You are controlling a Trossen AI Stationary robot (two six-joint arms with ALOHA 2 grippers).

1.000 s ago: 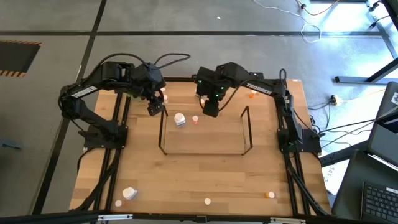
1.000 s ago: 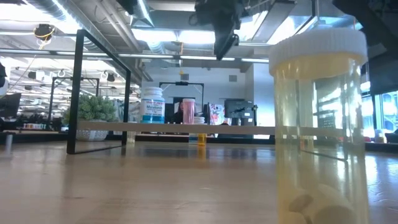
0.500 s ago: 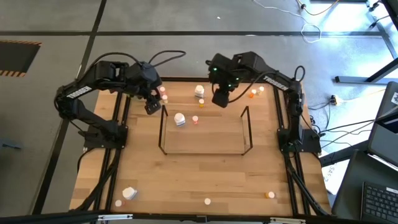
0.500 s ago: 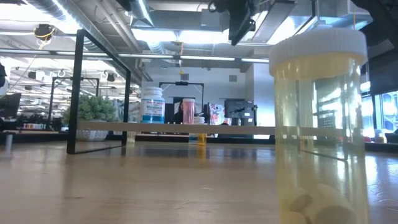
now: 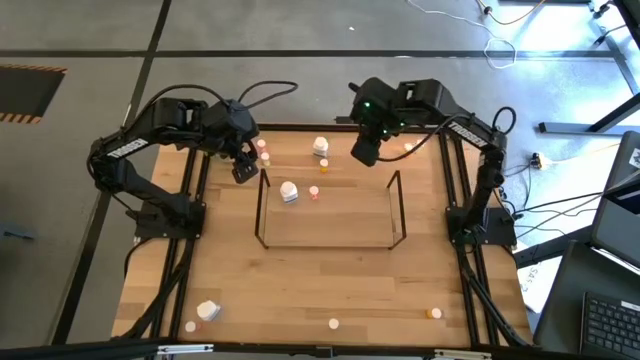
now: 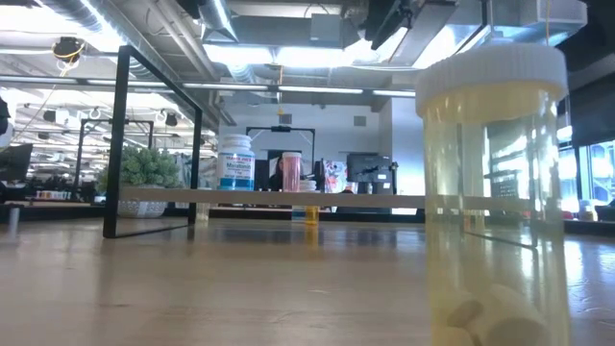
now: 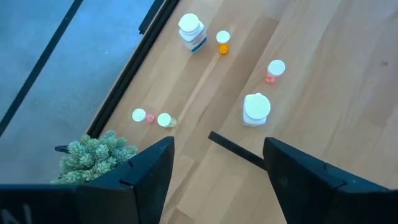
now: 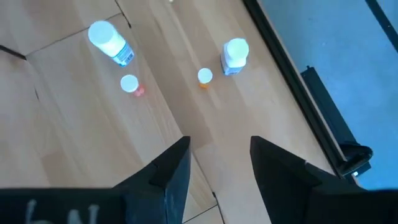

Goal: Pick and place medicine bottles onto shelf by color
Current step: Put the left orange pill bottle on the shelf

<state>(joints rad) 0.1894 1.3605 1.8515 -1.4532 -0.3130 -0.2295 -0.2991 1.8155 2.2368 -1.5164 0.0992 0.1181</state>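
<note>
Both grippers stand open and empty: the left gripper (image 5: 243, 172) hangs by the shelf's (image 5: 330, 243) far left corner, the right gripper (image 5: 364, 152) beyond its far edge. Two bottles, a white bottle (image 5: 289, 192) and a pink bottle (image 5: 314, 193), sit on the shelf.

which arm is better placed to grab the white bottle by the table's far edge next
Right, probably. The right gripper, open and empty, hangs just beside the white bottle and its wrist camera has it in view. The left gripper, also open, sits farther off by the shelf's corner.
</note>
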